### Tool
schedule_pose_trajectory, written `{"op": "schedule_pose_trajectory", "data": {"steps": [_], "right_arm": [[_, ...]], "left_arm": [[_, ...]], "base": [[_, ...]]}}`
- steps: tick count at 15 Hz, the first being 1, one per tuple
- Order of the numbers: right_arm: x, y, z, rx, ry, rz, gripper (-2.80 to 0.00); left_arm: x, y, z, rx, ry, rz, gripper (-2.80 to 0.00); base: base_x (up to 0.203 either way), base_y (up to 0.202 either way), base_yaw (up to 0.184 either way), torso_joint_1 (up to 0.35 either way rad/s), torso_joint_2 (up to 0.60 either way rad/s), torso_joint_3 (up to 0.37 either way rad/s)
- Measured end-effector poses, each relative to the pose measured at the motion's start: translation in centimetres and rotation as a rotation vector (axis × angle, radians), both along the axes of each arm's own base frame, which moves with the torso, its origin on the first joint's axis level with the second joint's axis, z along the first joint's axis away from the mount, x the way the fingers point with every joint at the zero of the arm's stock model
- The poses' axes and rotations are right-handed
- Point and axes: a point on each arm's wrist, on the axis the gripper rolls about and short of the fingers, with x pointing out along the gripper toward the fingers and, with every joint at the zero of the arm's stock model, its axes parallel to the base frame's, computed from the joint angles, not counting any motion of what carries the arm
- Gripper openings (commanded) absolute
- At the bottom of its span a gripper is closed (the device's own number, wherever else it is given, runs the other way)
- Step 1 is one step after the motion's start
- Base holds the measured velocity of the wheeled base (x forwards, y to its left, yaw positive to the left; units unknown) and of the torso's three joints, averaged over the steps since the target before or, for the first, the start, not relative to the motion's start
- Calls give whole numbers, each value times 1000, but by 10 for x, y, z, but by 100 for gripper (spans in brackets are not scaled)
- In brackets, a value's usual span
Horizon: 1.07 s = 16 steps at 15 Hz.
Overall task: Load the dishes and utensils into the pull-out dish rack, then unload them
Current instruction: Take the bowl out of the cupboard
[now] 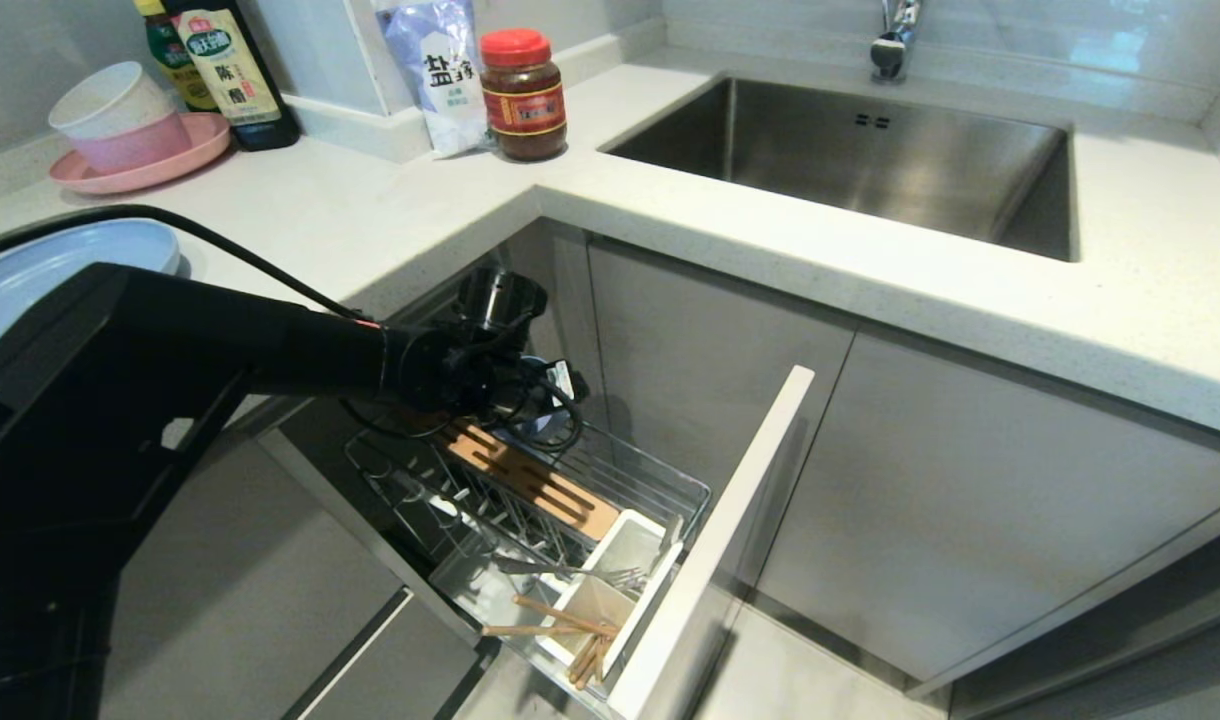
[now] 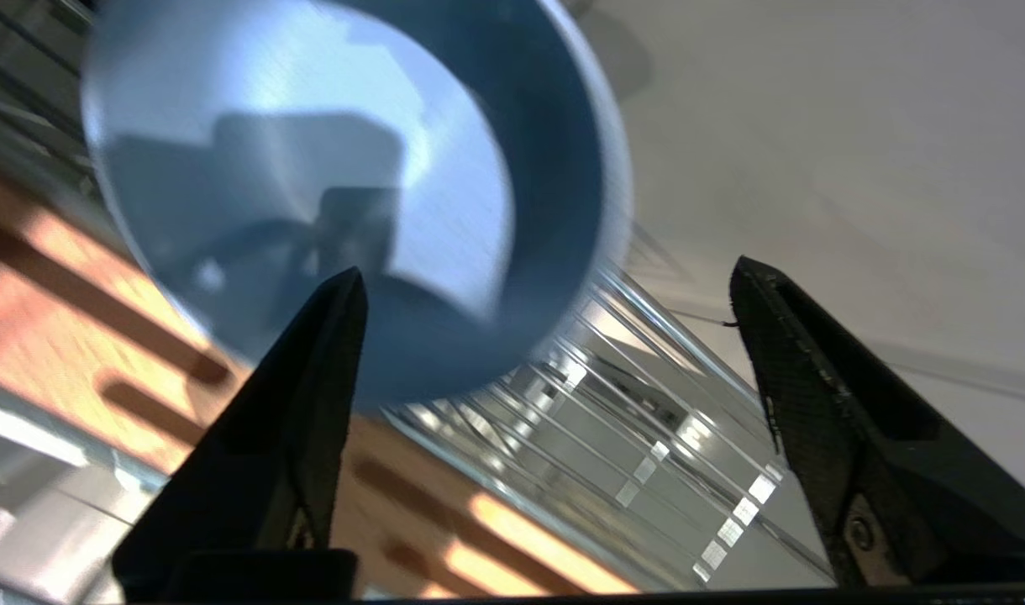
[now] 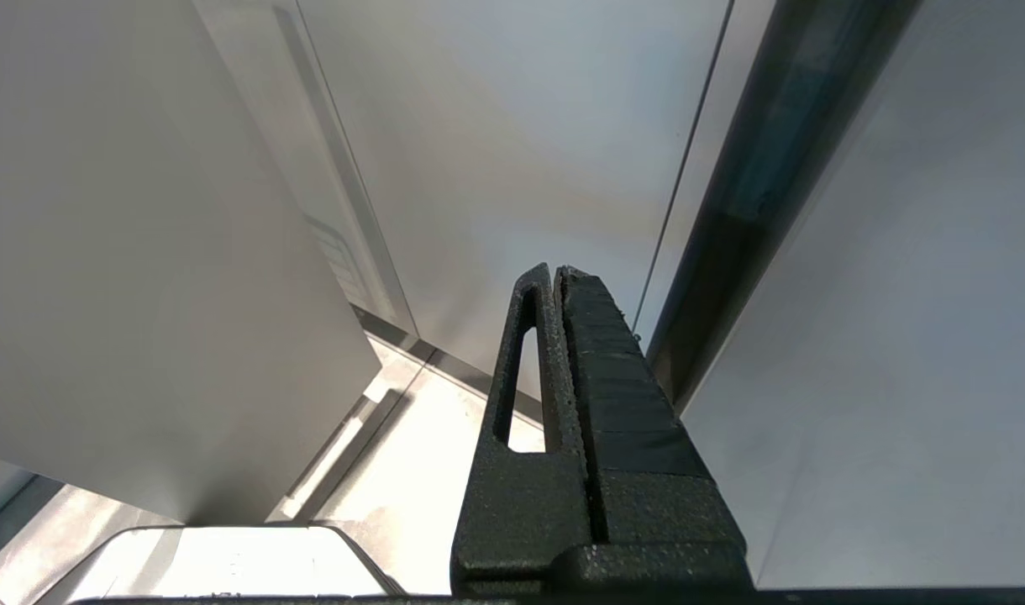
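My left gripper (image 2: 548, 267) reaches down into the back end of the pull-out dish rack (image 1: 670, 487) and stands open, jaws wide apart. The small pale blue bowl (image 2: 311, 168) lies tilted in the rack over the wooden strip (image 2: 67, 336) and the wires. One fingertip (image 2: 344, 294) overlaps its rim; the other is well clear. In the head view the gripper (image 1: 555, 400) hides the bowl. The pale blue plate (image 1: 60, 265) lies on the counter at the left. The chopsticks (image 1: 560, 618) and the fork (image 1: 585, 573) sit in the white caddy (image 1: 625, 550). My right gripper (image 3: 554, 270) is shut and empty.
The rack's white cabinet front (image 1: 715, 560) stands pulled out into the aisle. A pink plate with stacked bowls (image 1: 120, 130), bottles, a salt bag and a red-lidded jar (image 1: 523, 95) line the counter's back. The sink (image 1: 870, 160) is at the right.
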Motion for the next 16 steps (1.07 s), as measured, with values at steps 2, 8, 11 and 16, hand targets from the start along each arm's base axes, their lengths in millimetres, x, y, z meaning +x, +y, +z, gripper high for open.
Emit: {"op": "schedule_pose_trajectory", "data": {"steps": [2, 8, 11, 16], "right_arm": [[0, 0, 0, 0, 0, 0, -280], [0, 0, 0, 0, 0, 0, -280], [0, 0, 0, 0, 0, 0, -280], [0, 0, 0, 0, 0, 0, -280]], "left_arm": [[8, 4, -4, 8, -1, 7, 0], [20, 7, -7, 2, -12, -6, 0], [21, 5, -9, 1, -10, -10, 0], [22, 5, -10, 1, -10, -10, -280]], "base": [[0, 0, 0, 0, 0, 0], [0, 0, 0, 0, 0, 0], [0, 0, 0, 0, 0, 0], [0, 0, 0, 0, 0, 0]]}}
